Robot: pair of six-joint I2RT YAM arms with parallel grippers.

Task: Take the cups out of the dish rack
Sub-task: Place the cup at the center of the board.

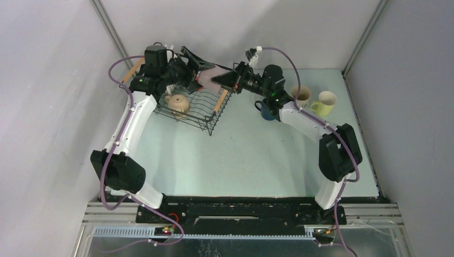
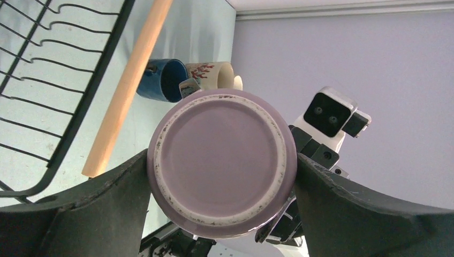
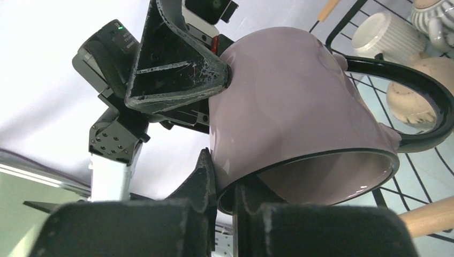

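The mauve cup (image 3: 300,101) is held in the air on its side, over the 1 o'clock corner of the dish rack (image 1: 210,127) and near one wooden handle (image 1: 219,100). In the top view this spot lies toward 11 o'clock on the table (image 1: 251,160). The cup's body is clamped between the widely spread jaws of the left gripper (image 2: 220,166), one finger pressed to each side, and its base is turned to that wrist camera. Its rim is pinched by the right gripper (image 3: 234,201), whose jaws stand nearly together on the cup wall. Inside the rack a beige teapot (image 1: 178,105) and a white ribbed cup (image 3: 383,35) are seen. Toward 1 o'clock on the table, well apart from the rack, a navy cup (image 1: 266,111), a cream cup (image 1: 301,95) and a pale yellow cup (image 1: 325,103) are set.
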